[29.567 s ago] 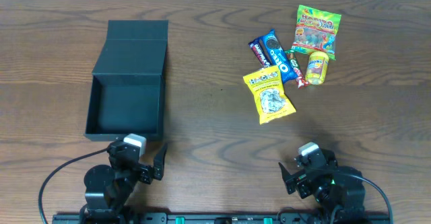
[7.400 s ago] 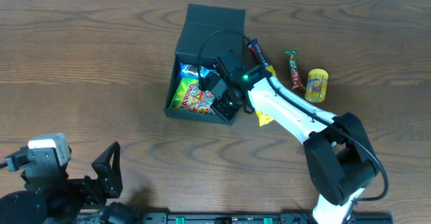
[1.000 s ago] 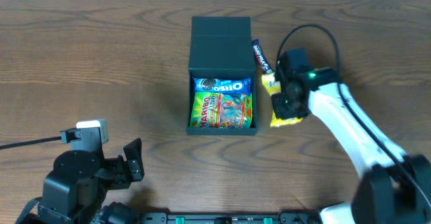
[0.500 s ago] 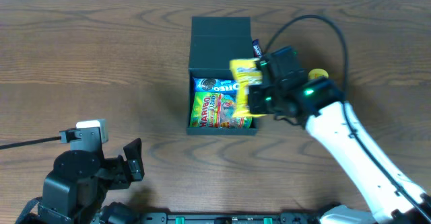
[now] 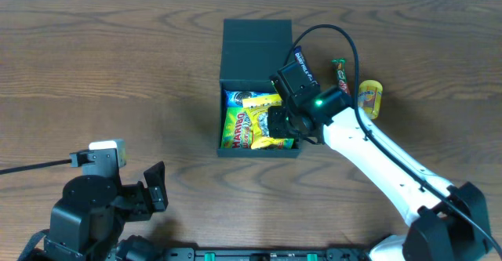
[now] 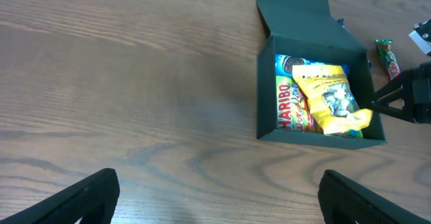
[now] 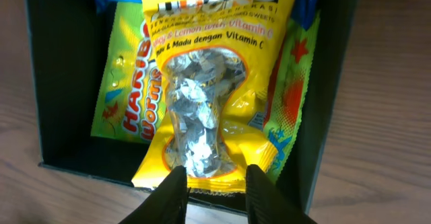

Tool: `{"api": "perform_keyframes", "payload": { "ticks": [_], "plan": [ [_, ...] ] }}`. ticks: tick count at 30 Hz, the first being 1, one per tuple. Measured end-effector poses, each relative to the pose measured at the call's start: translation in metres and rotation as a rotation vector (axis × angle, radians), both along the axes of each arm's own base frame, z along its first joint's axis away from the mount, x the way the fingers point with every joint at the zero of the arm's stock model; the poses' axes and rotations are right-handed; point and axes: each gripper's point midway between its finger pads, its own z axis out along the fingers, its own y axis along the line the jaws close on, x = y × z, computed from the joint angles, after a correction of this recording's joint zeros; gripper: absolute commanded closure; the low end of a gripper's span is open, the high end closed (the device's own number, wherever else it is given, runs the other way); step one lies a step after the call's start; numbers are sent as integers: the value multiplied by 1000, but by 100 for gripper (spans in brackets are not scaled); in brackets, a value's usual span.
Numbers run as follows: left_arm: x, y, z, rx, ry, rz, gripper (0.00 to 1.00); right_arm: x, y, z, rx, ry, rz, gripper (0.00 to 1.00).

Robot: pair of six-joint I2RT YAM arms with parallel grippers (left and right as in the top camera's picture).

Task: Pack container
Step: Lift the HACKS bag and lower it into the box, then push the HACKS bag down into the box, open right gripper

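In the black container (image 5: 256,38), yellow candy packet (image 7: 202,96) lies on Haribo bag (image 6: 288,109). Over its lower edge the right gripper (image 7: 215,177) hangs narrowly parted, gripping nothing; left gripper (image 6: 219,180) is spread wide.

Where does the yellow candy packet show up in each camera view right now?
Overhead: the yellow candy packet lies in the container at centre frame, partly hidden.
Left wrist: the packet is at upper right, inside the container, in full view.
Right wrist: the packet fills the centre, running lengthwise down the frame.
Shared landmark: the green Haribo bag, just left of the packet in every view.
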Motion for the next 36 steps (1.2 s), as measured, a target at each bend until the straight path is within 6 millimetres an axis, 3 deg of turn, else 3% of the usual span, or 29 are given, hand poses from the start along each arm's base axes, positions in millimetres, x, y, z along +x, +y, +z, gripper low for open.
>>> {"api": "perform_keyframes", "payload": {
  "ticks": [4,8,13,21,36],
  "plan": [
    [0,0,0,0,0,0,5,5,4,2,12,-24,7,89],
    [0,0,0,0,1,0,5,16,15,8,39,-90,42,99],
    [0,0,0,0,1,0,5,17,21,-1,30,-84,63,99],
    [0,0,0,0,1,0,5,14,19,-64,-63,53,73,99],
    [-1,0,0,-1,3,-3,5,13,15,-61,-80,74,67,99]
  ]
}}
